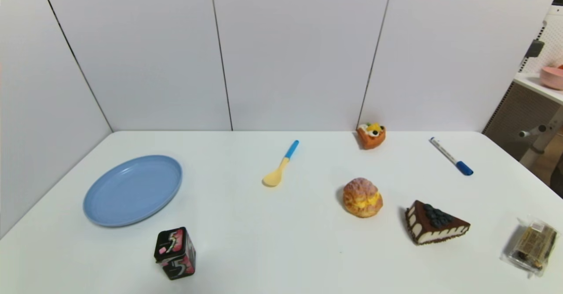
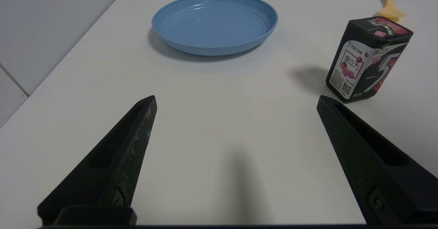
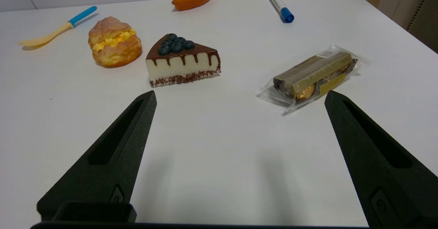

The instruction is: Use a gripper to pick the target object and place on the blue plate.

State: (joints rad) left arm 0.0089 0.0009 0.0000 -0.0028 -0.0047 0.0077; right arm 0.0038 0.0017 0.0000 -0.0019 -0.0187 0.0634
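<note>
The target object (image 1: 174, 253) stands upright on the counter (image 1: 281, 241), just beside the near rim of the blue plate (image 1: 133, 190) and apart from it. The left gripper (image 2: 236, 104) hovers low nearby, jaws spread wide and empty. Best to swing across until the box sits between the jaws, then close on its flat sides (not its corners). The right gripper (image 3: 239, 99) idles, likewise wide and empty, near the snack packet (image 3: 313, 76)
</note>
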